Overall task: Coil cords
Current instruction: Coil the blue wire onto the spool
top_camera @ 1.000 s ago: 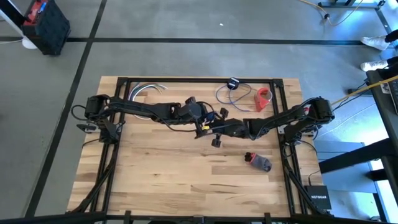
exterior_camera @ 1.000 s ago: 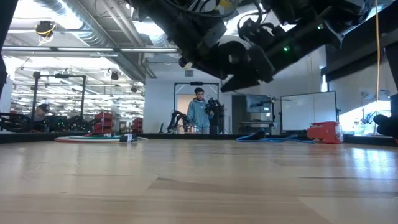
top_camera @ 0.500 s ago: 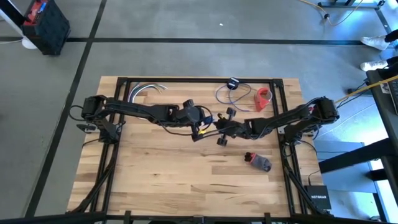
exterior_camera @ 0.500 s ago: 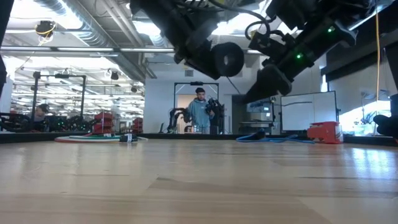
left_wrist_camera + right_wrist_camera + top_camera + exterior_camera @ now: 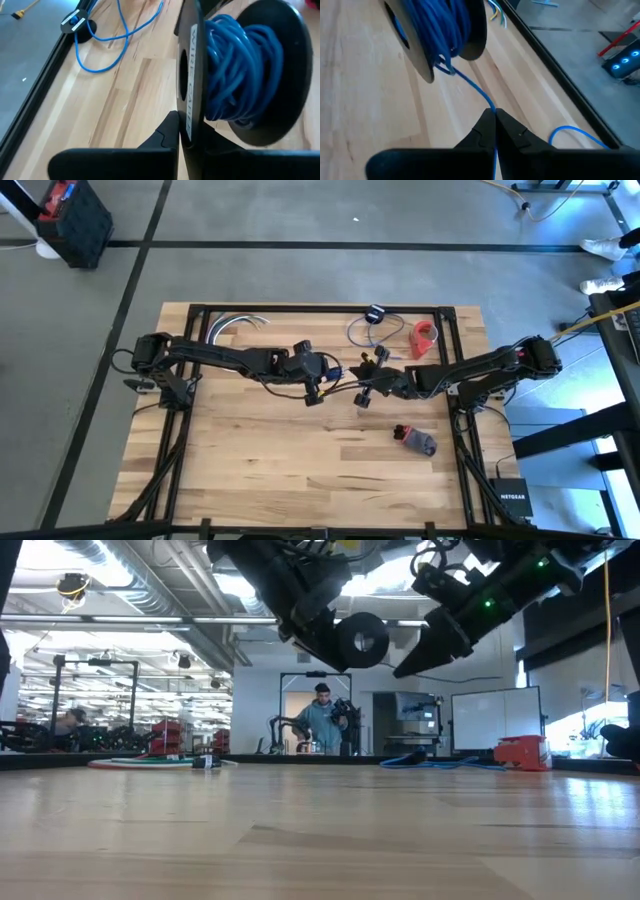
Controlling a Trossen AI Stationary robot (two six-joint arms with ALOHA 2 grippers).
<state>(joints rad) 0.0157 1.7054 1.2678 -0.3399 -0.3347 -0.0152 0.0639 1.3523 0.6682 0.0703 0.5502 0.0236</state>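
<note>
Both arms meet above the middle of the table point(image 5: 260, 470). The left gripper point(image 5: 179, 131) has its fingers clamped on the flange of a black spool point(image 5: 192, 75) wound thick with blue cord point(image 5: 235, 75), holding it up off the wood. At about three o'clock from the spool, the right gripper point(image 5: 495, 127) has its fingers pinched shut on the thin strand of that cord running off the spool.

A separate blue cord lies in loose loops point(image 5: 365, 332) toward twelve o'clock, near the far edge, ending at a small black disc point(image 5: 376, 313). Just beside the loops, at three o'clock, sits a red object point(image 5: 424, 338). A grey and red thing point(image 5: 415, 440) lies toward five o'clock. A person point(image 5: 321, 722) stands far back in the room.
</note>
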